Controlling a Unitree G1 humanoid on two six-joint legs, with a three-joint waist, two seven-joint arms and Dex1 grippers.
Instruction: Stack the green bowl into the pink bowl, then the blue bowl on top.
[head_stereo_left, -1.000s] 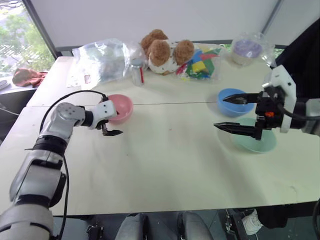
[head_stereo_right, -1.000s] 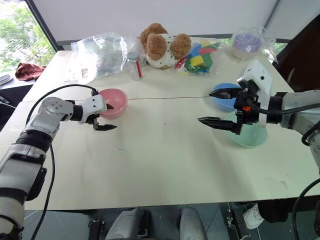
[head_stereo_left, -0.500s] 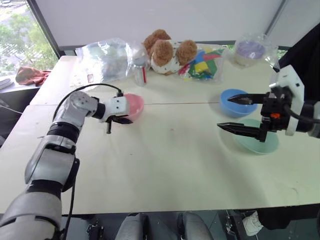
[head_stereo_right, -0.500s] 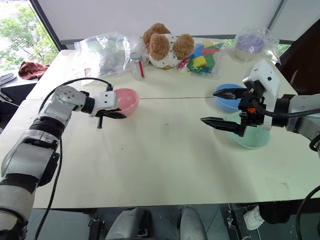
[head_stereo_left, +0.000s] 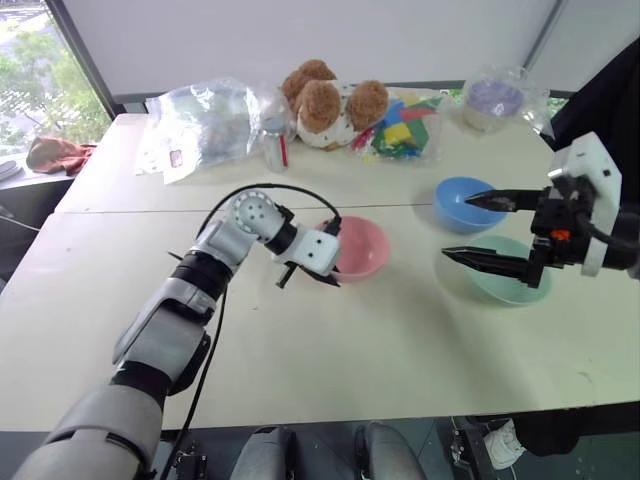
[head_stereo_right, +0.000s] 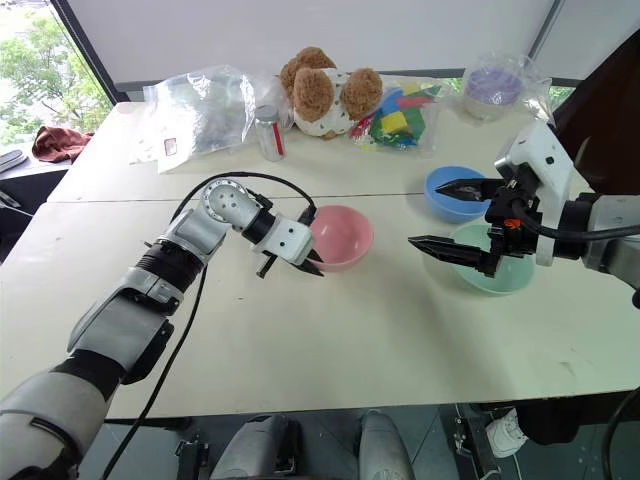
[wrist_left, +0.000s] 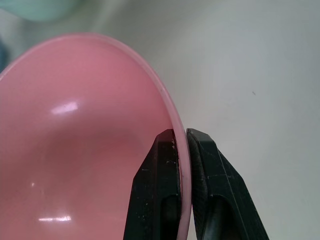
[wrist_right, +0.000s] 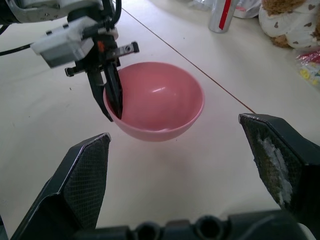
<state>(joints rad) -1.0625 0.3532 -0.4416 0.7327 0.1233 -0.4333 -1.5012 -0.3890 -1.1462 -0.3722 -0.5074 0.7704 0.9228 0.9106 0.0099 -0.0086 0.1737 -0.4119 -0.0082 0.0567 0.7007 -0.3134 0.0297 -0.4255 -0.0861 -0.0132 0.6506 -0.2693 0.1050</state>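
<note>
At centre frame, the left gripper (head_stereo_right: 308, 266) is clamped on the near rim of the pink bowl (head_stereo_right: 341, 236) (one finger inside, one outside). At right, the right gripper (head_stereo_right: 447, 216) hangs with its fingers wide apart, empty, above the green bowl (head_stereo_right: 495, 273); the blue bowl (head_stereo_right: 450, 192) sits just behind on the table (head_stereo_right: 330, 340).

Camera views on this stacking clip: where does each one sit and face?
Head stereo pair: looks down over the table at both arms.
Left wrist: along the left end effector, shut on the pink bowl rim.
Right wrist: past the open right end effector toward the pink bowl.
Shared: both wrist views show the pink bowl and its clamped rim.
</note>
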